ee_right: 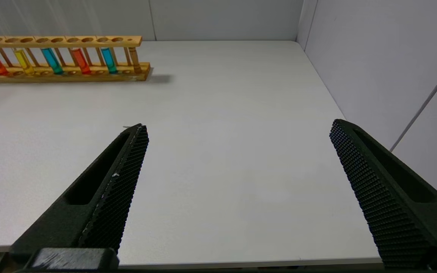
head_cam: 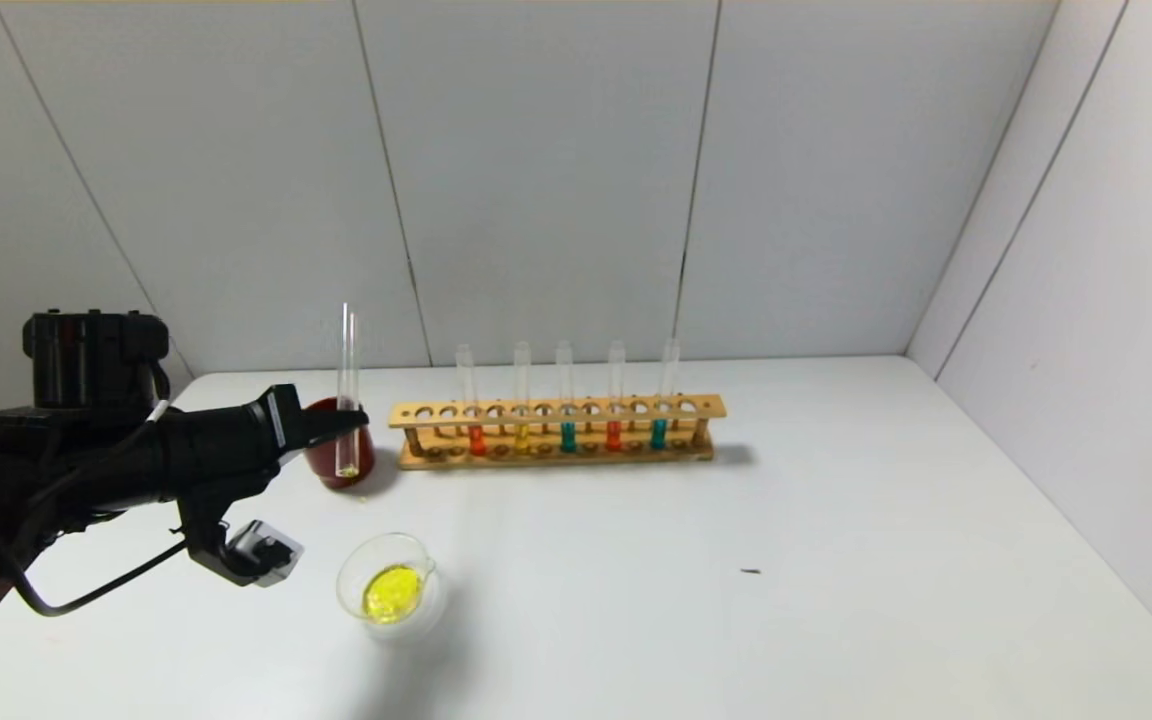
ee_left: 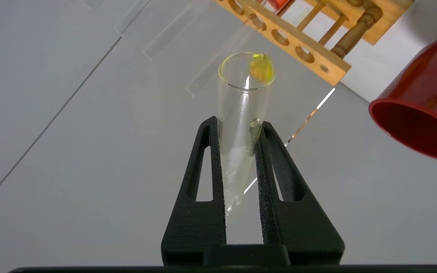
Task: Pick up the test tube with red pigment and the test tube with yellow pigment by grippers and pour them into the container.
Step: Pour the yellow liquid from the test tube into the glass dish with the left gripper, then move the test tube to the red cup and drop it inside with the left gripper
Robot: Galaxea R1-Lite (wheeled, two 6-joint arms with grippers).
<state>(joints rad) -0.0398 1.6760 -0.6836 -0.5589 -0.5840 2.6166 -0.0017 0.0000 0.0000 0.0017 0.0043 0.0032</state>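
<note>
My left gripper (head_cam: 351,420) is shut on a test tube (head_cam: 347,385) and holds it upright just in front of the red cup. The tube is nearly empty, with a small yellow remnant at its bottom. It also shows in the left wrist view (ee_left: 241,98), clamped between the gripper's (ee_left: 237,127) fingers. The clear container (head_cam: 391,590) sits on the table nearer to me and holds yellow liquid. In the wooden rack (head_cam: 556,410) stand a red-pigment tube (head_cam: 477,438), a yellow-pigment tube (head_cam: 522,436) and a second red one (head_cam: 614,436). My right gripper (ee_right: 239,127) is open and empty over bare table.
A dark red cup (head_cam: 321,465) stands left of the rack, right behind the held tube; its rim shows in the left wrist view (ee_left: 412,129). Two teal tubes (head_cam: 568,437) (head_cam: 658,435) stand in the rack. White walls close the back and right.
</note>
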